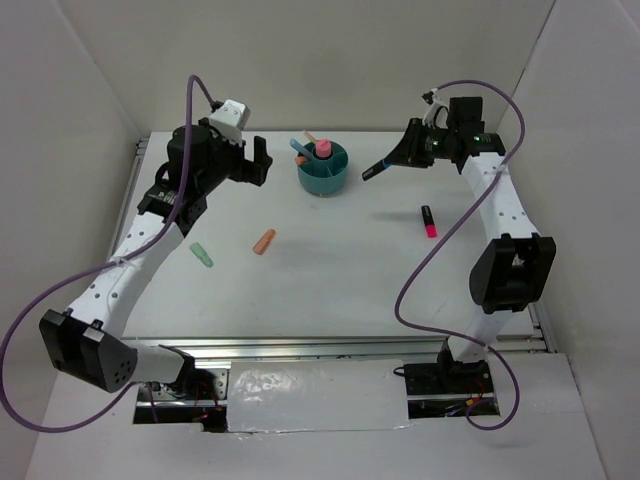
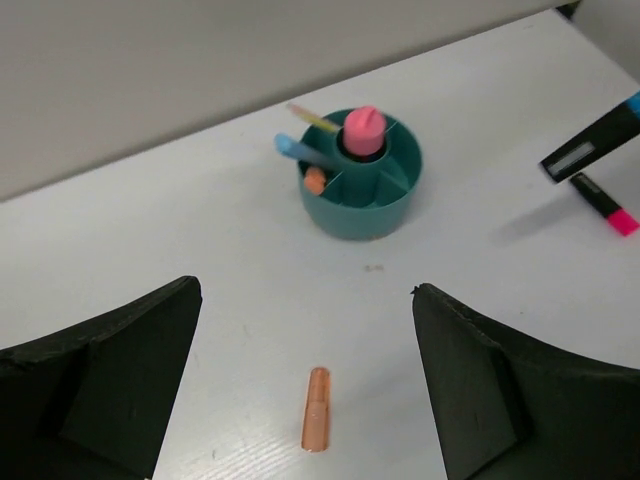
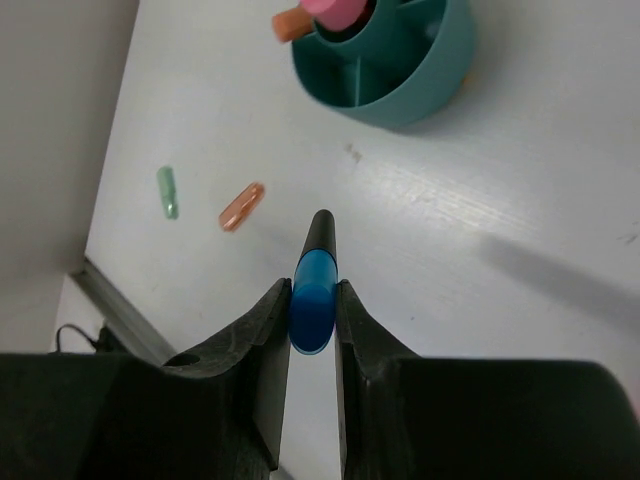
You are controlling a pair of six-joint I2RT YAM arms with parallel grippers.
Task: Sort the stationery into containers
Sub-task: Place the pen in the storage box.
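The teal container (image 1: 323, 170) (image 2: 362, 190) (image 3: 385, 60) stands at the back middle of the table. It holds a pink stub (image 2: 364, 129) in its centre well and a blue pen (image 2: 300, 150), an orange stub and a thin yellow pen in outer compartments. My left gripper (image 1: 258, 162) (image 2: 305, 289) hangs open and empty to its left, above an orange stub (image 1: 264, 241) (image 2: 316, 409) (image 3: 242, 206). My right gripper (image 1: 400, 155) (image 3: 312, 295) is shut on a blue and black marker (image 1: 378, 167) (image 3: 315, 280), in the air right of the container. A mint green stub (image 1: 202, 254) (image 3: 167, 192) lies at the left.
A pink and black marker (image 1: 428, 221) (image 2: 603, 203) lies on the table at the right, below the right gripper. White walls close in the back and both sides. A metal rail (image 1: 138, 160) runs along the table's left edge.
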